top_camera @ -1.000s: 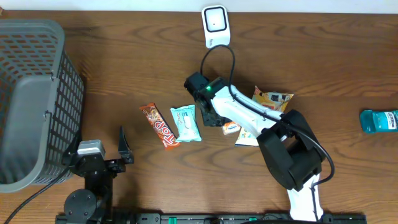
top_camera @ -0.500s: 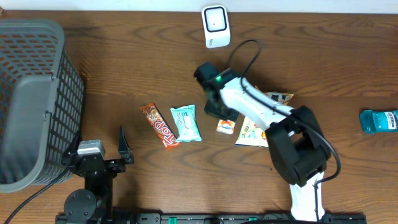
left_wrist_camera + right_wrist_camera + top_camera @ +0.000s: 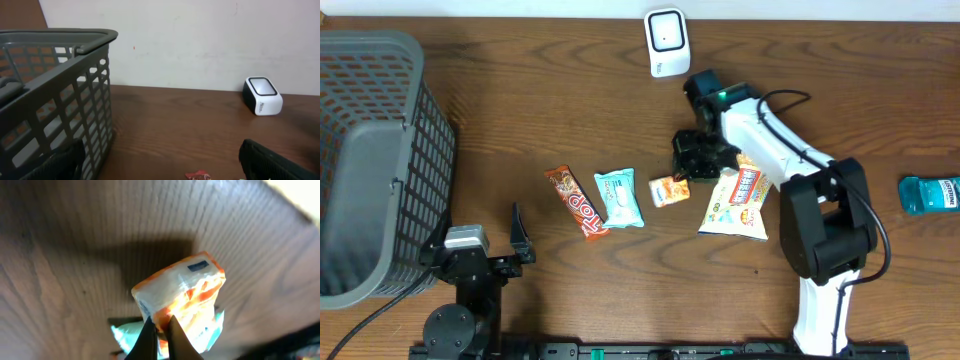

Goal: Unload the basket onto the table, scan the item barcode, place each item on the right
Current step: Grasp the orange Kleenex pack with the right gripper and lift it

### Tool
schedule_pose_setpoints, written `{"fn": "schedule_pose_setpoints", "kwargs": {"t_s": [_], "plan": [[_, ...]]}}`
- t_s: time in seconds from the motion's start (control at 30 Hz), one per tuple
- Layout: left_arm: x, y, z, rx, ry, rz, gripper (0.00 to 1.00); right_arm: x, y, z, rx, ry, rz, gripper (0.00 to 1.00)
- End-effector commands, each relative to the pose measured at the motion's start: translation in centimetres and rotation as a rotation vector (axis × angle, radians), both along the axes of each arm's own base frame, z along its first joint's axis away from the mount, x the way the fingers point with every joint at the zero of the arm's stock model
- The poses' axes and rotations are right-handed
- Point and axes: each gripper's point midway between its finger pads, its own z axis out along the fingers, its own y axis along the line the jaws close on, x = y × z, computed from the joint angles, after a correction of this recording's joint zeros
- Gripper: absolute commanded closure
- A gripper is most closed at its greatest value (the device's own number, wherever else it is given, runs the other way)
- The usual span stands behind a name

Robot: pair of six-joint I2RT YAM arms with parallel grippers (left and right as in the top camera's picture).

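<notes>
The item, a small orange and white packet (image 3: 669, 190), hangs above the table with my right gripper (image 3: 685, 175) shut on its edge. Seen from the right wrist, the packet (image 3: 180, 292) is pinched between the two dark fingers of the right gripper (image 3: 161, 326), with a teal packet (image 3: 125, 335) below it. The white barcode scanner (image 3: 666, 42) stands at the table's back edge, behind the gripper, and shows too in the left wrist view as the scanner (image 3: 262, 95). My left gripper (image 3: 515, 245) rests open near the front left, holding nothing.
A grey basket (image 3: 370, 160) fills the left side. A Topp bar (image 3: 578, 202) and a teal packet (image 3: 620, 197) lie mid-table. A snack bag (image 3: 738, 203) lies under the right arm. A teal item (image 3: 930, 193) sits at the far right.
My right gripper closed on the orange packet. The arm then swung right and toward the back, carrying the packet off the table.
</notes>
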Motion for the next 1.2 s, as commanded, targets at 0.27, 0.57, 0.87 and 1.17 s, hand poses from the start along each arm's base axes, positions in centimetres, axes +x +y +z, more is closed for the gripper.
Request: {"fn": "schedule_pose_setpoints", "kwargs": {"t_s": [0.27,0.57,0.87,1.17], "plan": [[0.0,0.2,0.0,-0.005,0.0,0.01,0.02,0.7,0.6,1.7,0.129,0.067,-0.112,0.98],[0.0,0.2,0.0,-0.005,-0.001,0.01,0.02,9.4,3.0,6.3,0.422,-0.651,0.416,0.99],[0.0,0.2,0.0,-0.005,-0.001,0.01,0.02,9.2,-0.7,6.5,0.363,-1.102,1.113,0.55],[0.0,0.2,0.0,-0.005,0.0,0.01,0.02,3.6,-2.9,2.7,0.332,-0.96,1.531,0.35]]}}
